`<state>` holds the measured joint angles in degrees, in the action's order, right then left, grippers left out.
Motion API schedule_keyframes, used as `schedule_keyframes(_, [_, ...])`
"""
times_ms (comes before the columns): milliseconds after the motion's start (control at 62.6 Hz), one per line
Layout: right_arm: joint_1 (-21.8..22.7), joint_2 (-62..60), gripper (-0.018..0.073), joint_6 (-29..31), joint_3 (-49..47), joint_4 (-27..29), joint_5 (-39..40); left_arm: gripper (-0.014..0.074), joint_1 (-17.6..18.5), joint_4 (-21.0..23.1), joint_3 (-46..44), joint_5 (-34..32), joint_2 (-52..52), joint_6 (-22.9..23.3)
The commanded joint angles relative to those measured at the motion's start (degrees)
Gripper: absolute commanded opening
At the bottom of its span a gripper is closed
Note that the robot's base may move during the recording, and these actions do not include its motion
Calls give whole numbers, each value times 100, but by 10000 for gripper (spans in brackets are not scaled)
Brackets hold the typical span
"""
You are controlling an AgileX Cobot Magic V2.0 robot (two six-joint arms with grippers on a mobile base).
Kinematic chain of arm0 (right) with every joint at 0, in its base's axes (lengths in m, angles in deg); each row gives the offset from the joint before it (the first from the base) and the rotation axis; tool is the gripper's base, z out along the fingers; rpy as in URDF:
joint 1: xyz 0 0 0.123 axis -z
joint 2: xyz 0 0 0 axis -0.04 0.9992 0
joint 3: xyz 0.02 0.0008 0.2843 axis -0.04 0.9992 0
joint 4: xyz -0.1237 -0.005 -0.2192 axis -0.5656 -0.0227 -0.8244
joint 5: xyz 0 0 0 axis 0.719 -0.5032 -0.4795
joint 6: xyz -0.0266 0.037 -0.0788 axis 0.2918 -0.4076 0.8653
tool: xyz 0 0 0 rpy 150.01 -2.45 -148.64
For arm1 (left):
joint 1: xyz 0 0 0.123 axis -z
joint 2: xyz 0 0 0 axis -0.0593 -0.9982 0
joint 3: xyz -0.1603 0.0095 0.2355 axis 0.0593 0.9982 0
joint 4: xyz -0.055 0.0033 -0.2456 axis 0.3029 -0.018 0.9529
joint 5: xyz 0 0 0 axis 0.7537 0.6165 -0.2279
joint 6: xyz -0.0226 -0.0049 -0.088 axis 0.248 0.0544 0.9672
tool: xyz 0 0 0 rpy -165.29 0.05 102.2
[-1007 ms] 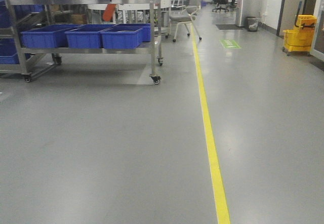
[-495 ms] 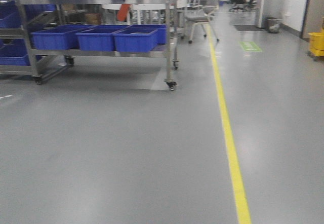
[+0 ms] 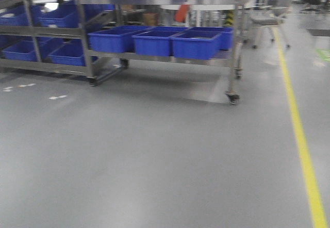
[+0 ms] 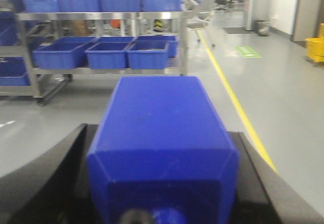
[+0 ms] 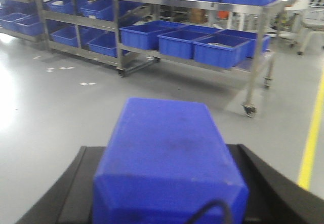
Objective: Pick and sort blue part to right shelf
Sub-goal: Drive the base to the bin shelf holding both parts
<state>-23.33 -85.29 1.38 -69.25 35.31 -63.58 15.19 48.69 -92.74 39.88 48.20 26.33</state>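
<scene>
Left hand [image 4: 162, 148], right hand [image 5: 169, 163]: you cannot tell open or closed. Since earlier frame, shelf cart [image 3: 154, 1] moved toward centre, yellow line [image 3: 301, 135] toward right edge.

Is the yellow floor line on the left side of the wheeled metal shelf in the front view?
No, the yellow line runs along the floor to the right of the wheeled shelf, beyond its corner post.

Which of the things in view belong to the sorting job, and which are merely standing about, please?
Job in hand: wheeled rack on the right; its blue bins; left-wrist blue block and right-wrist blue block, which may be the part or the end effector itself, I cannot tell.

Standing about: left rack; chair; yellow floor line; orange item behind the rack.
</scene>
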Motion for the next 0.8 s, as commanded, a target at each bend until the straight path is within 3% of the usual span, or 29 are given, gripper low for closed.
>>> schedule_keyframes(0, [4, 100, 144, 36, -158, -167, 511, 281, 27, 0, -160, -545, 107, 43])
schedule_keyframes(783, [4, 100, 144, 36, -158, -167, 511, 281, 16, 0, -160, -545, 107, 43])
